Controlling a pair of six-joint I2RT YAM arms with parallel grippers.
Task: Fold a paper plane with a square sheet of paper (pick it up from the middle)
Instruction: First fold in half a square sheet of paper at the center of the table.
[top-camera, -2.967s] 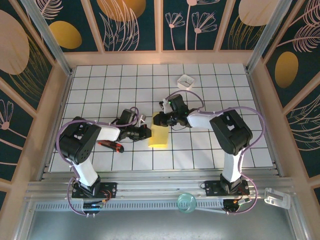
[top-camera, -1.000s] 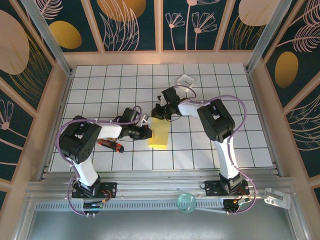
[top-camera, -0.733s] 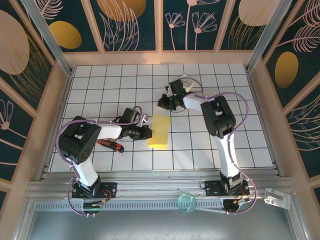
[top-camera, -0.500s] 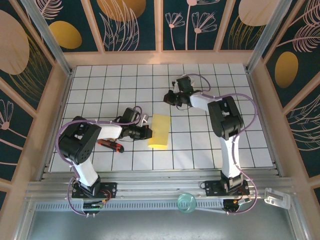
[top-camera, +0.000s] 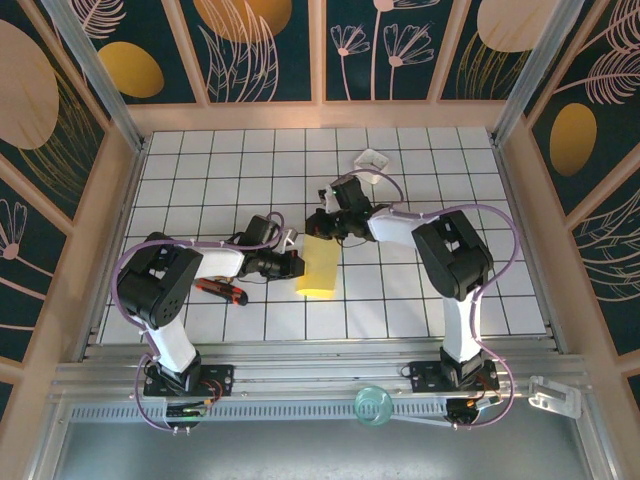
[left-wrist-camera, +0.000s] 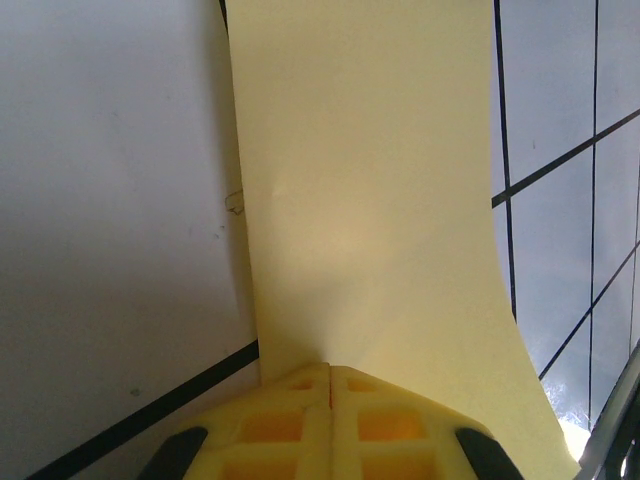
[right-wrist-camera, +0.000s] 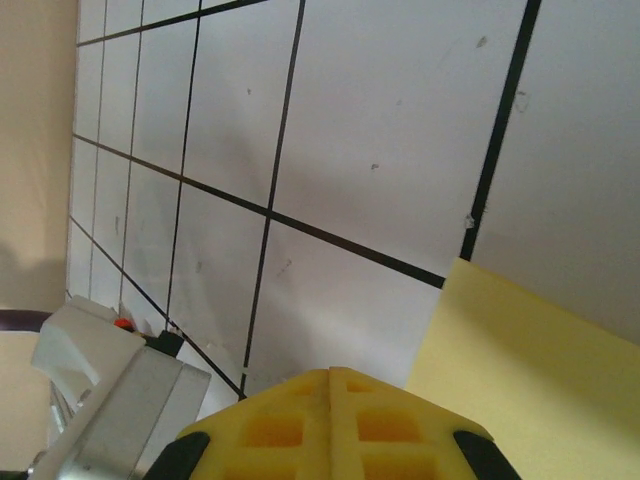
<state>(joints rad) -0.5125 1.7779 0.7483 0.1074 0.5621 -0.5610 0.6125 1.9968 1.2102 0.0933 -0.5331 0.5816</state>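
The square sheet of paper (top-camera: 322, 268) lies on the grid table as a yellow rectangle about one tile wide and two long, with a rounded near end; it is a plain rectangle, not a paper plane. My left gripper (top-camera: 297, 266) is shut, its tips at the sheet's left edge. In the left wrist view the sheet (left-wrist-camera: 370, 200) spreads out from under the shut left gripper (left-wrist-camera: 330, 368); I cannot tell whether it pinches the paper. My right gripper (top-camera: 312, 228) is shut beside the far left corner. In the right wrist view the right gripper (right-wrist-camera: 330, 371) hovers over bare tile, left of the sheet (right-wrist-camera: 530, 370).
A small white square box (top-camera: 372, 160) stands at the back, behind the right arm. A red and black tool (top-camera: 222, 291) lies under the left forearm. A round glass object (top-camera: 373, 405) sits on the front rail. The left arm's wrist (right-wrist-camera: 100, 400) shows close by.
The right gripper swung away toward the back of the table, then came back to the sheet's far left corner. The left gripper and the sheet have not moved.
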